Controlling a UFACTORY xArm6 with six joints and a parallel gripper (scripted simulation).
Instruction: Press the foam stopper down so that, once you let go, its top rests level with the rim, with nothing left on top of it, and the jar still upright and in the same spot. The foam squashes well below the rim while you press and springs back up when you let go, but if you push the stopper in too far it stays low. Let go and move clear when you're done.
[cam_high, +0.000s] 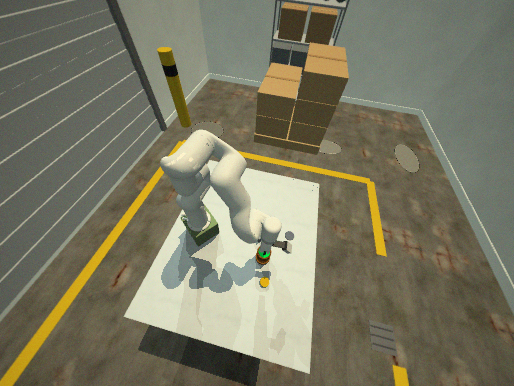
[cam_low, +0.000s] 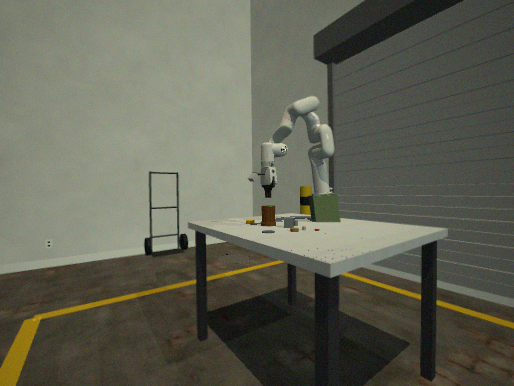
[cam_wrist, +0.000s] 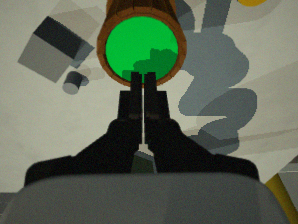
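Observation:
A brown wooden jar (cam_low: 268, 216) (cam_wrist: 112, 12) (cam_high: 259, 258) stands upright on the white table (cam_low: 350, 245) (cam_high: 295, 210). Its green foam stopper (cam_wrist: 135, 42) (cam_low: 269, 205) (cam_high: 264, 254) fills the mouth and sits about level with the rim; nothing lies on it. My gripper (cam_wrist: 142, 88) (cam_low: 268, 194) is shut and empty, fingers together. It hangs a short way above the stopper, clear of it.
A grey block (cam_wrist: 52, 47) (cam_low: 287, 222) and a small grey cylinder (cam_wrist: 72, 85) lie near the jar. A yellow disc (cam_high: 264, 283) (cam_wrist: 252, 2) and a dark flat disc (cam_low: 268, 231) lie nearby. The arm's green base (cam_low: 325, 207) (cam_high: 202, 232) stands behind.

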